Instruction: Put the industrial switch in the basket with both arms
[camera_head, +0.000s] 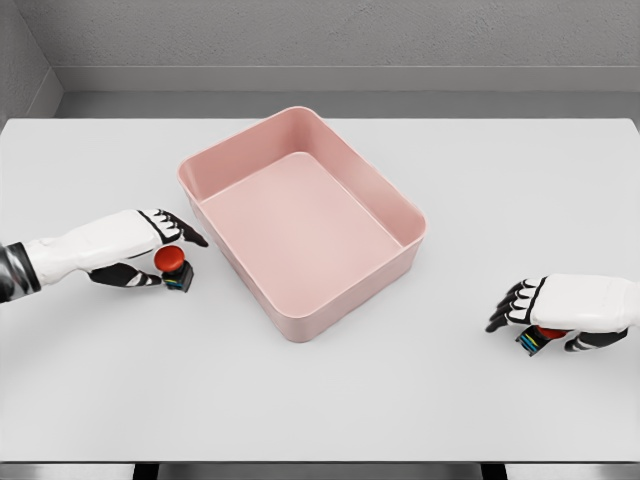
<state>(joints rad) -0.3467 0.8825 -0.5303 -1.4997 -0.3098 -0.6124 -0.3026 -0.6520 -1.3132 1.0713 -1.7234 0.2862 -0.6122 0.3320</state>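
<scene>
Head view, and here we are over a white table (320, 400) with a pink basket (398, 205) sitting in the middle, turned at an angle, nothing inside it. The left hand (150, 245) reaches in from the left edge, palm down, and right under its fingers (180, 228) sits a switch with a red button (176, 266), the round red cap poking out between the fingers above and the thumb below. The fingers are reaching out over it, still open, though whether they actually press on it I can't tell; the switch rests on the table just beside the basket's near left wall. Across on the other side, the right hand (570, 308) comes in from the right edge, also palm down, fingers bent downward and pointing toward the basket. Beneath its palm there's a second switch (538, 338), mostly hidden, only a strip of red and a dark body with coloured stripes peeking out below the hand. Contact there is too covered to judge as well. That hand and its switch sit well apart from the basket, near the table's right end.
</scene>
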